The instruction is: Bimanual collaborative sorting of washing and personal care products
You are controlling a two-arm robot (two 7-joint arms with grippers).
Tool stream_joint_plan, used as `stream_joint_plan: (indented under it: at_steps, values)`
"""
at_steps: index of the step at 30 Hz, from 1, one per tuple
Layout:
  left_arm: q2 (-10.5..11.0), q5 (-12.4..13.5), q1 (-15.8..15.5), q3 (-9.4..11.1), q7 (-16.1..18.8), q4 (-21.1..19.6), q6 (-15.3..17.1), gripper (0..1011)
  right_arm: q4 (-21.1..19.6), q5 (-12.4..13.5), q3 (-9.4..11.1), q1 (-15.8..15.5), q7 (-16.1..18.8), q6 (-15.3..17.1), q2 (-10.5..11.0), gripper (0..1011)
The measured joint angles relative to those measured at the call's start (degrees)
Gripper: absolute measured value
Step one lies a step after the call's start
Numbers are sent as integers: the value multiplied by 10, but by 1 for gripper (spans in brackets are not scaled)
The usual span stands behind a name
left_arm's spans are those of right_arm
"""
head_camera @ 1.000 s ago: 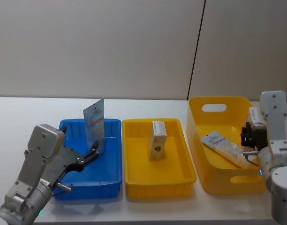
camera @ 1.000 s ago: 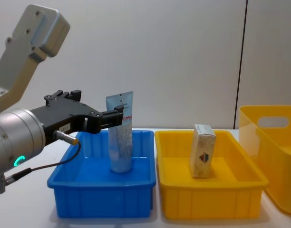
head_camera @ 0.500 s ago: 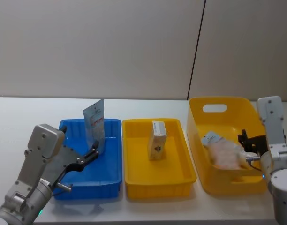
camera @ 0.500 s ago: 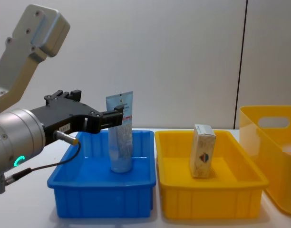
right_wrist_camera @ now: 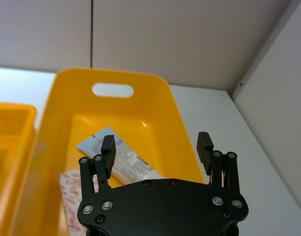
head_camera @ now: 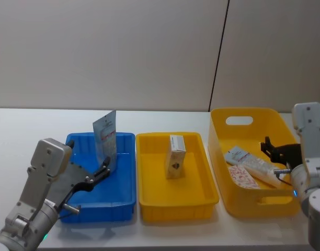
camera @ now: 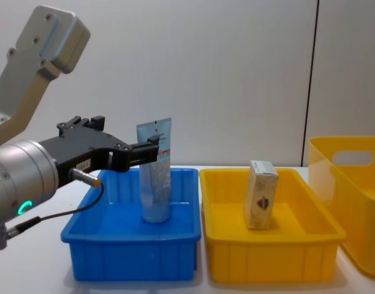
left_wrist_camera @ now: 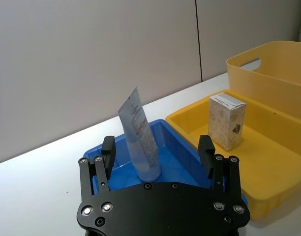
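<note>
White tabletop point(head_camera: 24, 125), grey wall. At left I see a tube point(head_camera: 104, 137) upright in the blue bin point(head_camera: 123, 201); the centre tray point(head_camera: 199, 196) holds a box point(head_camera: 175, 156); the right tub point(head_camera: 228, 198) holds another tube point(head_camera: 252, 165) and a red-patterned packet point(head_camera: 244, 178). Left gripper point(left_wrist_camera: 158, 150) and right gripper point(right_wrist_camera: 155, 146) both gape, empty.

Glossy plastic blue bin point(head_camera: 118, 196), smooth squeeze tube point(camera: 155, 177), matt cardboard box point(camera: 261, 195)

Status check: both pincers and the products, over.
Left pincer open by the standing tube in the blue bin. Right pincer open, above the tall yellow bin; tube lying inside. Nothing blocking.
</note>
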Motion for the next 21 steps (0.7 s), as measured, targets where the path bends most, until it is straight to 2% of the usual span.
stream_joint_plan:
  at_steps: [10,15,21]
  values:
    - [0,0,0,0,0,0,0,1001,-27,39,19,-7,28,-41,-15,1003]
    - [0,0,0,0,0,0,0,1001,-28,42,17,-9,30,-43,-12,1003]
    - [0,0,0,0,0,0,0,1001,-36,61,5,-25,40,-66,2,1003]
